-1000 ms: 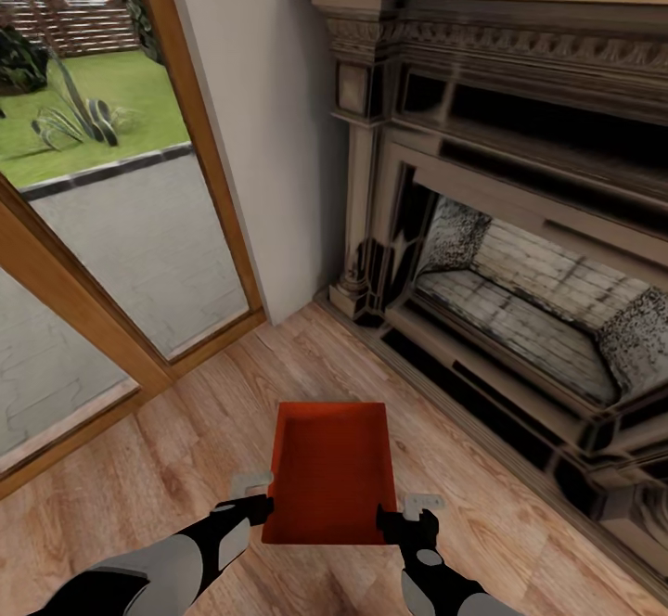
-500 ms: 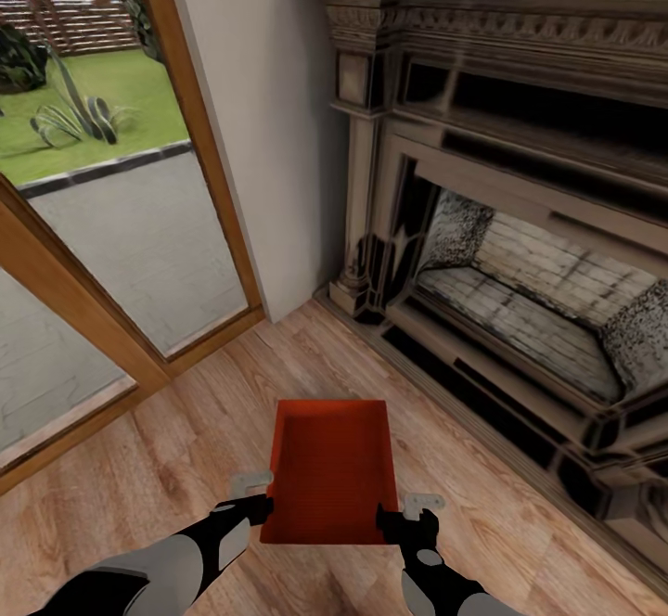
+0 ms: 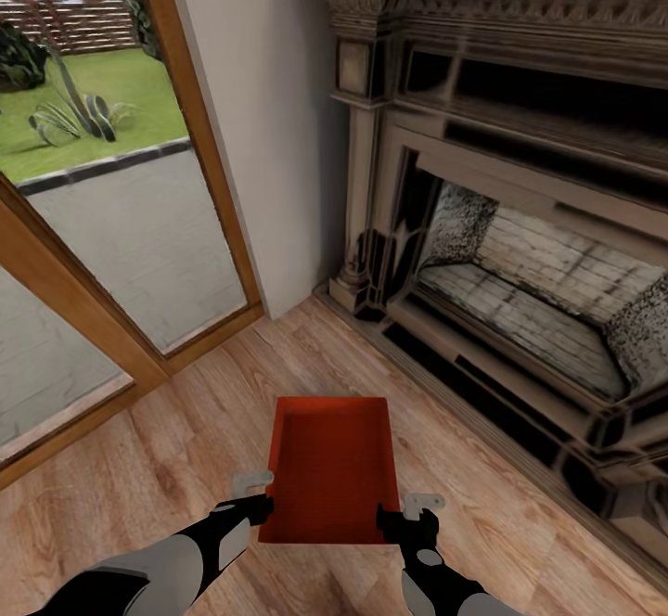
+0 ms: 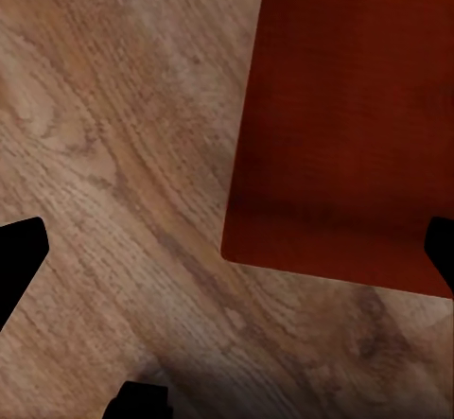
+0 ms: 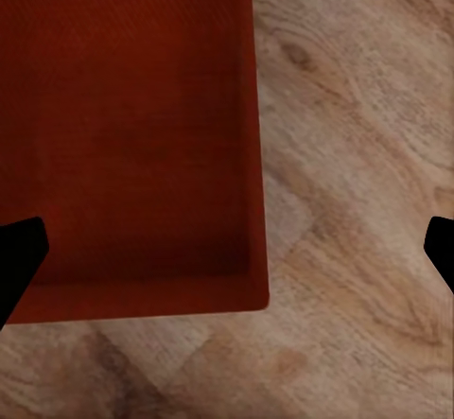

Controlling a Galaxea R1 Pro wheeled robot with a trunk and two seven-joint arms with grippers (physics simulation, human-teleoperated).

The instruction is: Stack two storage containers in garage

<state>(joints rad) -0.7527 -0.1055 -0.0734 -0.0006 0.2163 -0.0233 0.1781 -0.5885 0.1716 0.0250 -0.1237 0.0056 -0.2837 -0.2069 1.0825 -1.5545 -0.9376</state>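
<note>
One orange-red storage container [image 3: 331, 468], lidless and empty, sits level over the light wood-plank floor [image 3: 167, 449], near the brick fireplace [image 3: 529, 291].

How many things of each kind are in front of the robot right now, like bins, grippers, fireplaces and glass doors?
Orange-red storage container: 1
Grippers: 2, left gripper and right gripper
Brick fireplace: 1
Wood-framed glass doors: 1 set
Total: 5

Matt orange-red plastic storage container [image 3: 332, 468]; grained wood-plank floor [image 3: 186, 449]; rough brick fireplace [image 3: 538, 291].
</note>
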